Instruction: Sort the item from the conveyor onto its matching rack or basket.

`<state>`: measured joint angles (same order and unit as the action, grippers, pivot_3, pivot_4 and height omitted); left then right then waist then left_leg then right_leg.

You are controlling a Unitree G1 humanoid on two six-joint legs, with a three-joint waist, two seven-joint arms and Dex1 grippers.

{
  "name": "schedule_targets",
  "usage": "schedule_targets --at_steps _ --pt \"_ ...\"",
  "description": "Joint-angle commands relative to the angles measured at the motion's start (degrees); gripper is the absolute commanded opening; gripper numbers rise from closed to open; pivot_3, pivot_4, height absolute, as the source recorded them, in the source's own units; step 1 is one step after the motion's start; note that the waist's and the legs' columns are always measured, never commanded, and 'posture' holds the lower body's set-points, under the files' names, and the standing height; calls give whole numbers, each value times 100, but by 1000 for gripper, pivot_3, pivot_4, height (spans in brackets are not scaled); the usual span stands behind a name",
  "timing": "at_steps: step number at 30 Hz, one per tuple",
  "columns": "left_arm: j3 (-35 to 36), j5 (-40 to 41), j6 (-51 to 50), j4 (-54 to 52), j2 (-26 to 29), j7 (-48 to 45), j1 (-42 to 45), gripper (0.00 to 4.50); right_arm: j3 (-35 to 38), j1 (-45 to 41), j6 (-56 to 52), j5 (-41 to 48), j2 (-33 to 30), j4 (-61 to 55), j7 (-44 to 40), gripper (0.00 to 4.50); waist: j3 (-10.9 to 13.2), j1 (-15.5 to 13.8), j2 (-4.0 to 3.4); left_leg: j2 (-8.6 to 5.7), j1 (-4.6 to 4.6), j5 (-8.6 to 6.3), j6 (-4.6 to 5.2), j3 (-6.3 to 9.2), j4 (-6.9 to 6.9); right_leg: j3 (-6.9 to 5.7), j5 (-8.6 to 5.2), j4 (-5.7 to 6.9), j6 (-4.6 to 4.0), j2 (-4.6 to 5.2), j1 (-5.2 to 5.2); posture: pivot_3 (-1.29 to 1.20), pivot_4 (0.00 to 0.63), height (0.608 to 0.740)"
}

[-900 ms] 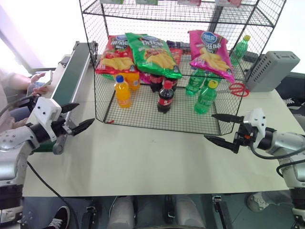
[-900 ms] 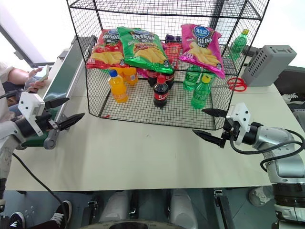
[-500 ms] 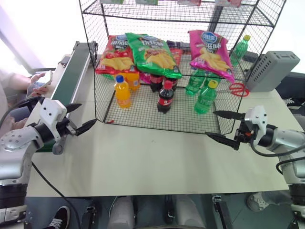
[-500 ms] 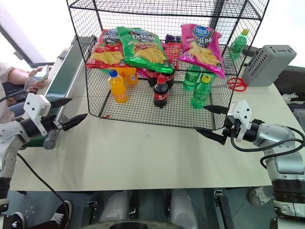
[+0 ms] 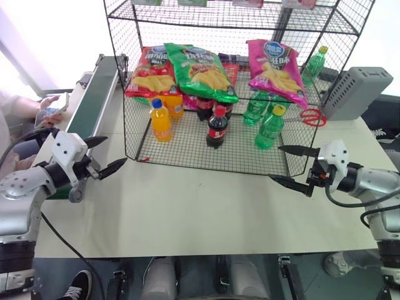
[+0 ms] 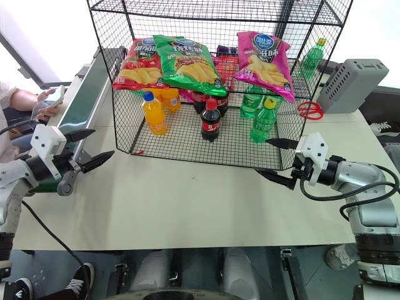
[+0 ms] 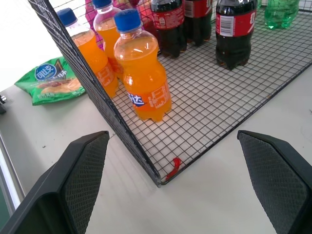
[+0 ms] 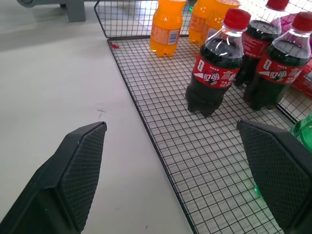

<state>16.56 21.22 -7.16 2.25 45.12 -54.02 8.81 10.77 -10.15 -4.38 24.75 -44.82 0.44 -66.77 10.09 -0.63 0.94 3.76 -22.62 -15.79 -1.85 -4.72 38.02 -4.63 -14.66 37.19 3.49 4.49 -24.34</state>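
Observation:
The item, a magenta-pink chip bag with a blue logo, lies on the middle tier of the black wire rack, at its right end. The dark green conveyor runs along the table's left side. My left gripper hangs open above the table beside the belt's near end, level with the rack's front left corner. Off the front right corner, my right gripper is open too. Neither holds anything. The left wrist view looks between the fingers at that rack corner.
A red chip bag and a green one share the tier. Orange, cola and green bottles stand below. Another green bag lies behind the rack. A grey box sits far right; a person's hand with a phone is left.
My left gripper and the right one have barely moved. Both stay open and the bags and bottles have not shifted.

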Motion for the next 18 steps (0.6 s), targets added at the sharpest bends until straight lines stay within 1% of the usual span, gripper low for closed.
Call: schedule_targets --at_steps 1,18 --pt "116 16 82 -8 92 -30 33 4500 50 -93 129 -22 -17 19 -1 4452 0 -1 0 0 0 0 0 0 0 0 0 0 0 0 0 0 150 740" --pt "105 -42 124 26 120 -86 6 4500 -53 -200 312 -153 6 149 0 4452 0 0 0 0 0 0 0 -1 0 0 0 1 0 0 0 0 150 740"
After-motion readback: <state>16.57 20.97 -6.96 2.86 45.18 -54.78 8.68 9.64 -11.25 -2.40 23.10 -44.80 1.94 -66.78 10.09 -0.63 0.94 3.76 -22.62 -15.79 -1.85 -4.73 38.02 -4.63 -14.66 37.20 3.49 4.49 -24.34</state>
